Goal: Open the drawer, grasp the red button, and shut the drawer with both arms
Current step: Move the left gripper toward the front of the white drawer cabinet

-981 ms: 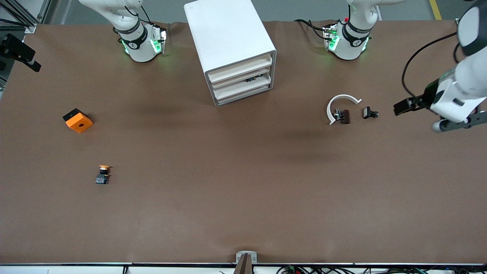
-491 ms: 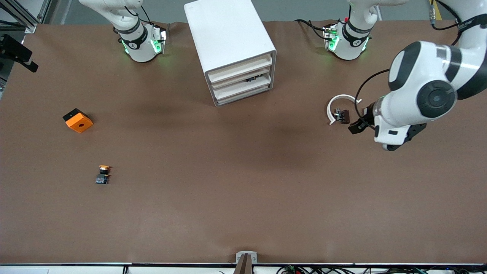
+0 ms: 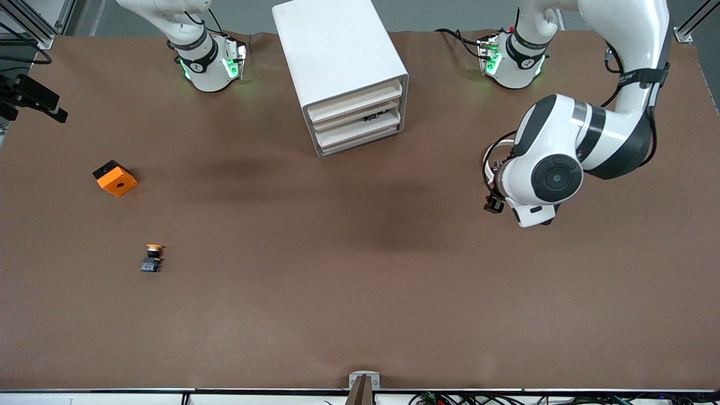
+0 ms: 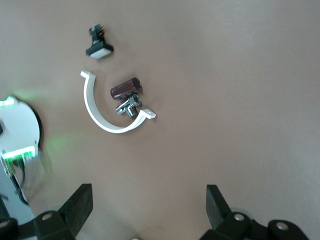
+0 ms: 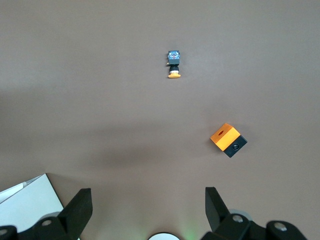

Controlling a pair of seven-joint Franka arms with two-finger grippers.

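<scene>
The white cabinet (image 3: 337,62) stands between the two arm bases, and its three cream drawers are all pushed in. The lowest drawer (image 3: 354,143) is shut. The red button is hidden. A small dark thing (image 3: 373,117) shows in the gap above the middle drawer. My left gripper (image 4: 147,210) is open and empty, over the table beside a white curved piece (image 4: 107,117). One of its fingertips (image 3: 494,206) shows under the wrist in the front view. My right gripper (image 5: 147,210) is open and empty, high over the table by its own base.
Toward the right arm's end lie an orange cube (image 3: 115,178) and an orange-yellow-capped button (image 3: 152,259); both also show in the right wrist view, the cube (image 5: 227,140) and the button (image 5: 174,65). Beside the curved piece lie a brown part (image 4: 125,89) and a small black-and-white part (image 4: 99,47).
My left arm has swung in from the left arm's end of the table and now covers most of the white curved piece. The table objects have not moved.
</scene>
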